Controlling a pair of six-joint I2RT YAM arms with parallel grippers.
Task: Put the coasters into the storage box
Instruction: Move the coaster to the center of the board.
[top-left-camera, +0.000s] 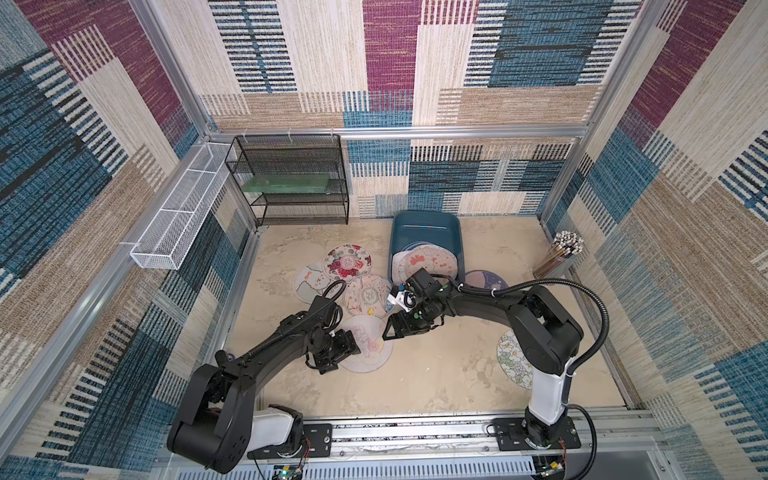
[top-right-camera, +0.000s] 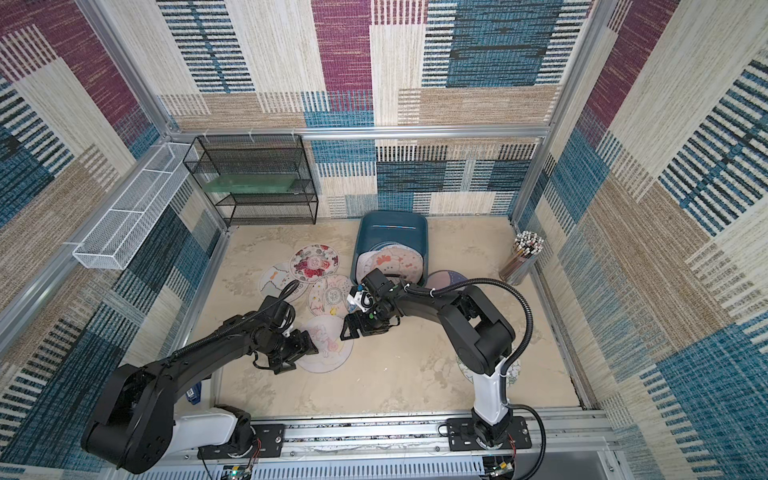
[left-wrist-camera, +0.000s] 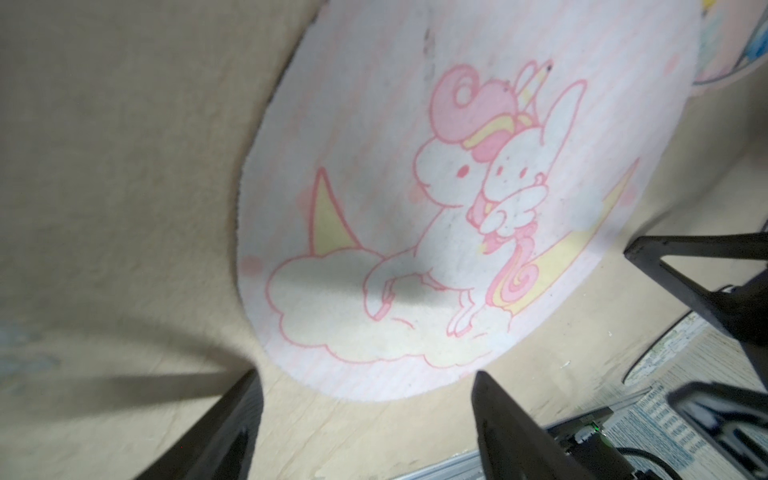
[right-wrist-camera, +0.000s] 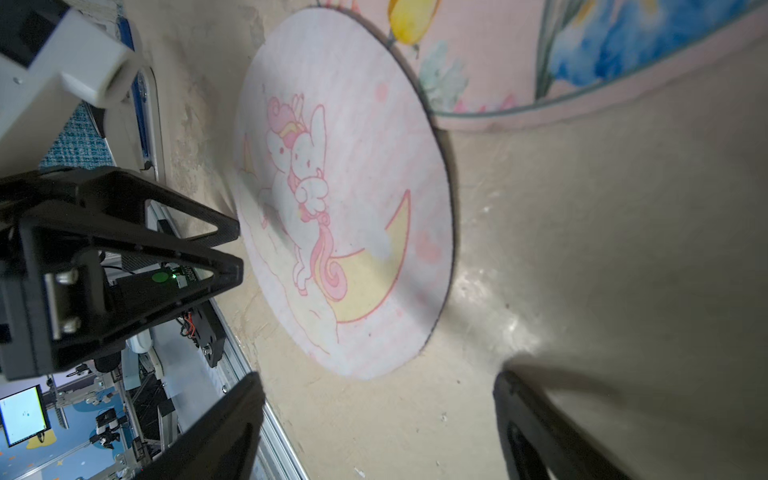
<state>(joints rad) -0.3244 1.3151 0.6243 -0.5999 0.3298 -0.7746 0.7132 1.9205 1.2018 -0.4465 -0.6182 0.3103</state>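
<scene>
Hovering wide open at opposite edges of the unicorn coaster (left-wrist-camera: 415, 208): left end effector (left-wrist-camera: 365, 376) and right end effector (right-wrist-camera: 378, 374), both empty.
The coaster lies flat on the table (top-left-camera: 436, 374) (other coasters (top-left-camera: 347, 262) overlap nearby); the storage box (top-left-camera: 428, 226) behind holds several.

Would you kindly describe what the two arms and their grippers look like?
Both arms are black with a white lower link: left arm, right arm. A ribbed black hose runs along the right one. The left gripper and right gripper are black, tapered, with triangular cut-outs.
</scene>
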